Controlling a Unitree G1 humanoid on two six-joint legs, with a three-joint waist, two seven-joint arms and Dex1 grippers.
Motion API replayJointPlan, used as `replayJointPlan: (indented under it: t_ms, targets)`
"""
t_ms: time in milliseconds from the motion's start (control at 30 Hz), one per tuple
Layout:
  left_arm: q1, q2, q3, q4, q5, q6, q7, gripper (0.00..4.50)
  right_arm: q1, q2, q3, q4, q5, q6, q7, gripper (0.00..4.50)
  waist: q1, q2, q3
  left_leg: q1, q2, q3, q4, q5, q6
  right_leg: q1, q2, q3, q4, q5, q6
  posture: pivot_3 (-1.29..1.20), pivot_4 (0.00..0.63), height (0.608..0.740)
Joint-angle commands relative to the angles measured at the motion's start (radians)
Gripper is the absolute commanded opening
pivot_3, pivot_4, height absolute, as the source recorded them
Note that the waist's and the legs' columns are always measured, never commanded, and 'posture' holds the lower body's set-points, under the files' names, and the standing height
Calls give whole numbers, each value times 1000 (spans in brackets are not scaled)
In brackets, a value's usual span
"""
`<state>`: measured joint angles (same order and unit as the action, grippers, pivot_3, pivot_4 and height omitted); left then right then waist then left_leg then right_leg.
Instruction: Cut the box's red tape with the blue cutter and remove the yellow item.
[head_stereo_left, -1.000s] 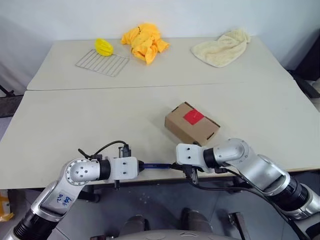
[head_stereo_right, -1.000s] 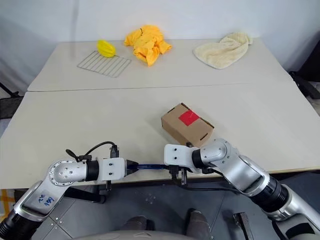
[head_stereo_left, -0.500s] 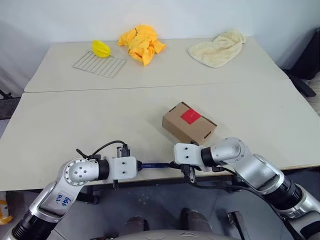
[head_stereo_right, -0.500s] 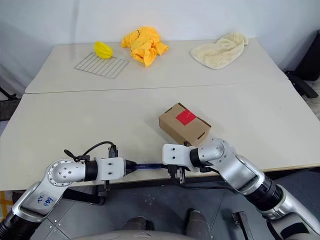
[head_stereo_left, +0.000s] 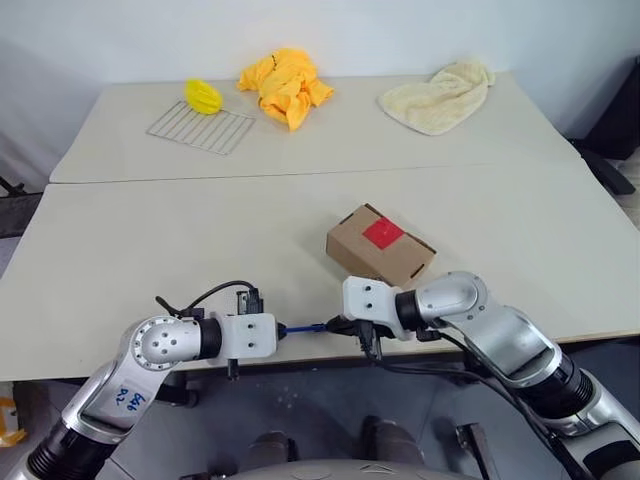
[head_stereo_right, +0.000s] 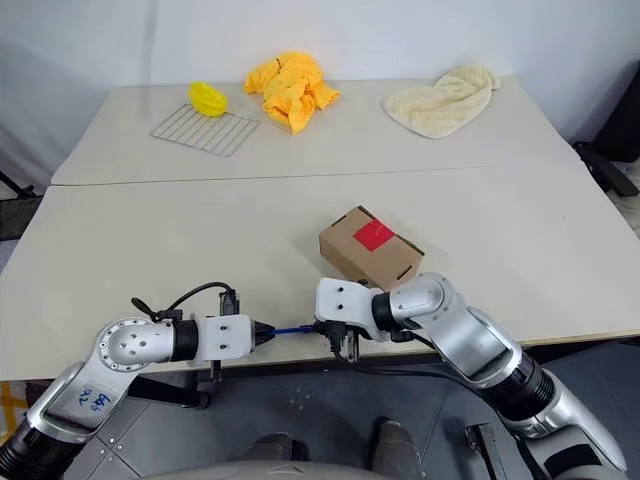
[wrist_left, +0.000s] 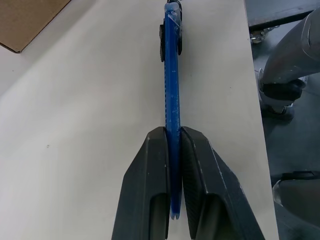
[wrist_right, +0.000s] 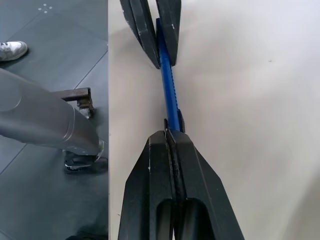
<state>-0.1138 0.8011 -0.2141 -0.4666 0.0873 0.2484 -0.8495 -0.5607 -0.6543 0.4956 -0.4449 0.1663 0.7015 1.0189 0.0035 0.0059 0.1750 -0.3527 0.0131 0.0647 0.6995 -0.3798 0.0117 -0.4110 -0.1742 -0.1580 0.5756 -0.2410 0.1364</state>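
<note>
The brown box (head_stereo_left: 380, 252) lies on the near table, with the red tape (head_stereo_left: 383, 233) on its top. At the table's front edge my left gripper holds the blue cutter (head_stereo_left: 303, 329) level. My left gripper (wrist_left: 172, 131) is shut on one end of it. The other end, with its black part, is at the tips of my right gripper (wrist_right: 171, 134), which is also shut. The box stands just behind the right gripper (head_stereo_left: 335, 326), apart from it. The yellow item is hidden.
On the far table lie a wire rack (head_stereo_left: 203, 127) with a lemon-shaped yellow object (head_stereo_left: 204, 95), a yellow-orange cloth (head_stereo_left: 284, 82) and a cream towel (head_stereo_left: 440, 95). The grippers hang right at the table's front edge (head_stereo_left: 300, 362), with dark floor below.
My right gripper has turned a little and closed in on the left one, so less of the blue cutter shows between them. The box has not moved.
</note>
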Motion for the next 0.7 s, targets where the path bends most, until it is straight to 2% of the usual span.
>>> replayJointPlan:
  t_ms: [33, 267, 700]
  targets:
    - [16, 0, -45, 10, 23, 16, -21, 462, 17, -11, -58, -67, 42, 29, -1, 37, 1, 0, 0, 0, 0, 0, 0, 0, 0, 0, 0, 0, 0, 0, 0, 0, 150, 740]
    - [32, 2, -38, 4, 17, 25, -19, 462, 18, -17, -93, -86, 47, 50, -33, 37, 1, 0, 0, 0, 0, 0, 0, 0, 0, 0, 0, 0, 0, 0, 0, 0, 150, 740]
    - [20, -13, -41, 20, 14, 37, -13, 462, -28, 78, 29, 86, -63, -93, -60, 37, -1, 0, 0, 0, 0, 0, 0, 0, 0, 0, 0, 0, 0, 0, 0, 0, 150, 740]
